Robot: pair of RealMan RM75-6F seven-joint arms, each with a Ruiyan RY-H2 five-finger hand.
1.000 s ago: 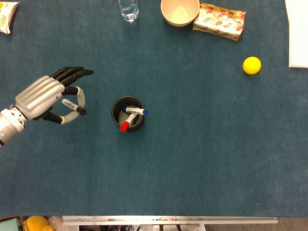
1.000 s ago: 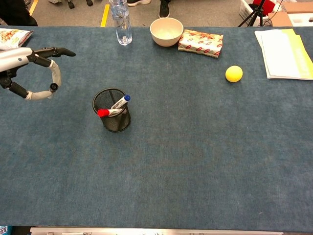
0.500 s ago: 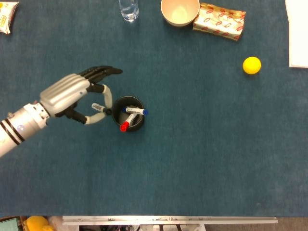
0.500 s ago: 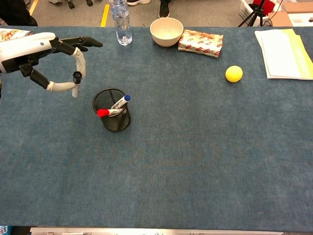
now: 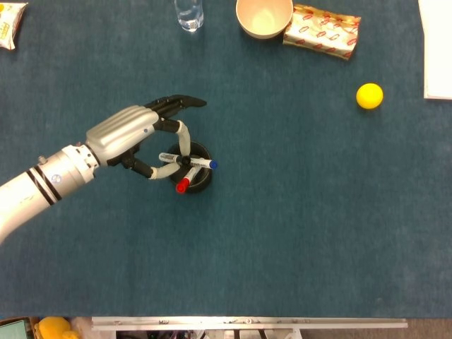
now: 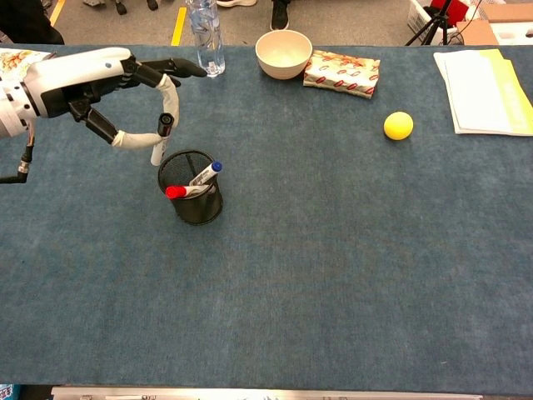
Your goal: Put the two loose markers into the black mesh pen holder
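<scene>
Across the broad blue-carpeted counter point(image 6: 333, 275), the robot's silver-backed left hand point(image 5: 145, 138) hangs over the black mesh cylinder pen holder point(image 6: 191, 198), pinching a white marker with a black cap point(image 6: 158, 140) between the thumb and a finger while its other dark fingers point(image 5: 180, 103) stretch out straight. The holder already has a red-capped marker point(image 6: 176, 192) and a blue-capped marker point(image 6: 207, 172) leaning inside it. The right hand is not in view.

To finish the drop cleanly, the marker's lower end should, by my reckoning, be brought fully inside the rim and tipped closer to upright before the pinch is loosened; letting go too soon risks the tip catching the mesh edge or glancing off the two markers crossed within, and a nudge from the thumb could tip the light holder.

The chest view shows height: the marker hangs nearly vertical, cap up, its lower end close above the holder's near-left rim and apparently not yet inside. The head view, looking straight down, hides that gap but shows the marker point(image 5: 169, 157) lying over the holder's point(image 5: 201, 182) left edge, short of centre. No second loose marker remains elsewhere on the counter in either view.
</scene>
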